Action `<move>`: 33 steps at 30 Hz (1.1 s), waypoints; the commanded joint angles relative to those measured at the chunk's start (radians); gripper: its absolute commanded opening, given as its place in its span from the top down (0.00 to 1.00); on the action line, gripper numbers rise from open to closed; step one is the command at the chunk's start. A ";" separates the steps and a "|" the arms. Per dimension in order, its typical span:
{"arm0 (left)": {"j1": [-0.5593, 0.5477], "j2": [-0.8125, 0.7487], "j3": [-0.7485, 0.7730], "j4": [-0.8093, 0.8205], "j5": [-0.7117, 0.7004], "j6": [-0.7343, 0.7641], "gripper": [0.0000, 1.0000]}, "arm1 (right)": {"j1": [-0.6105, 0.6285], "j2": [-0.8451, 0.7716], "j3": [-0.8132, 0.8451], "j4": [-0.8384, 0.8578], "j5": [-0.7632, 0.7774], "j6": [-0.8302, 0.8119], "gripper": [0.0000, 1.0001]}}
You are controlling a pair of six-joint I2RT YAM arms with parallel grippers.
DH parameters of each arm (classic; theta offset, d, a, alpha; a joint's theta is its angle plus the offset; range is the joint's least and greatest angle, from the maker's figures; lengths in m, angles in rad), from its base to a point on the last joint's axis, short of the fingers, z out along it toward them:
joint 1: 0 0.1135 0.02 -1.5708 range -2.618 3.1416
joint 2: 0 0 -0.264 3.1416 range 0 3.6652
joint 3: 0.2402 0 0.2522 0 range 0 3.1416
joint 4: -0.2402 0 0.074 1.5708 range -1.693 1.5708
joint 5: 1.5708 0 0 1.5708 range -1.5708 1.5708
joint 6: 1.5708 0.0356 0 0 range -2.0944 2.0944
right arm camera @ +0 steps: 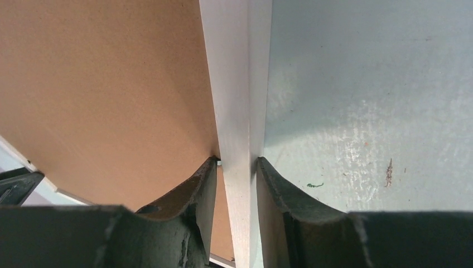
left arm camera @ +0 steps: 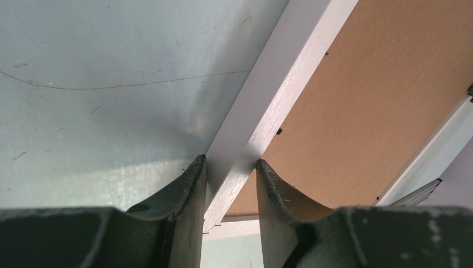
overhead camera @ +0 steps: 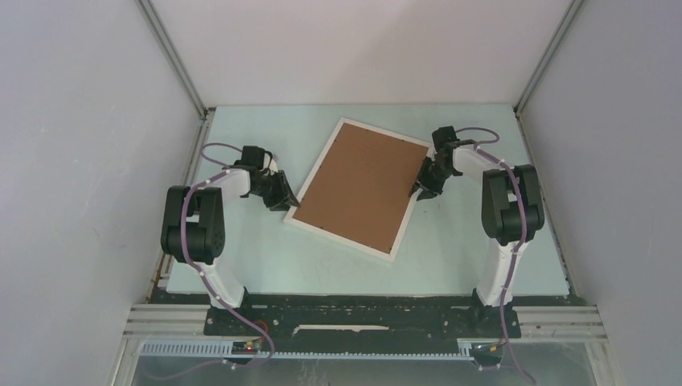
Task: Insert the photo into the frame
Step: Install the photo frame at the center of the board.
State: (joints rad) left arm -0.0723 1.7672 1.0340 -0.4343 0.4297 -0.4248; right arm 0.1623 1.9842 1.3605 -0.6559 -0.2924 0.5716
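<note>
The place is a robot test cell in a lab or workshop, not a home. Plain pale panels (overhead camera: 80, 161) close it in on the left, right and far sides, joined by bare aluminium struts (overhead camera: 173, 56). The table (overhead camera: 322, 269) is a flat pale-green board, scuffed and scratched in the wrist views. At its near edge the left arm (overhead camera: 193, 225) and right arm (overhead camera: 511, 209) are bolted to a black base rail (overhead camera: 362, 319) on metal extrusion, with purple cables (overhead camera: 215, 146) and a slotted cable duct (overhead camera: 185, 348). The frame (overhead camera: 342, 238) lies on the board like a staged prop.
</note>
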 commanded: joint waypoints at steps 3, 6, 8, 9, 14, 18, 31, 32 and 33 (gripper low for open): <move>-0.027 -0.052 -0.003 -0.025 0.070 -0.005 0.76 | 0.025 0.089 0.036 -0.055 0.034 -0.002 0.60; -0.027 -0.054 -0.007 -0.021 0.076 -0.007 0.76 | 0.037 0.064 0.120 -0.033 -0.121 -0.055 0.55; -0.027 -0.055 -0.006 -0.022 0.077 -0.007 0.76 | 0.041 0.014 0.153 -0.018 -0.145 -0.049 0.47; -0.028 -0.057 -0.007 -0.021 0.077 -0.008 0.76 | 0.036 -0.004 0.170 -0.023 -0.145 -0.046 0.43; -0.030 -0.063 -0.007 -0.020 0.077 -0.008 0.76 | 0.002 -0.089 0.113 -0.043 -0.160 -0.050 0.29; -0.033 -0.062 -0.007 -0.018 0.078 -0.011 0.77 | 0.037 -0.183 -0.044 -0.020 -0.154 -0.061 0.25; -0.052 -0.103 -0.147 0.041 0.075 -0.084 0.79 | 0.078 -0.456 -0.415 0.017 -0.139 -0.054 0.23; -0.052 -0.103 -0.152 0.046 0.077 -0.087 0.79 | 0.078 -0.472 -0.444 0.024 -0.142 -0.049 0.26; -0.053 -0.102 -0.153 0.050 0.079 -0.089 0.79 | 0.079 -0.486 -0.473 0.041 -0.146 -0.043 0.29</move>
State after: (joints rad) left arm -0.1097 1.6943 0.9241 -0.3824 0.4747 -0.4782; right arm 0.2245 1.5887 0.9741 -0.6476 -0.4217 0.5209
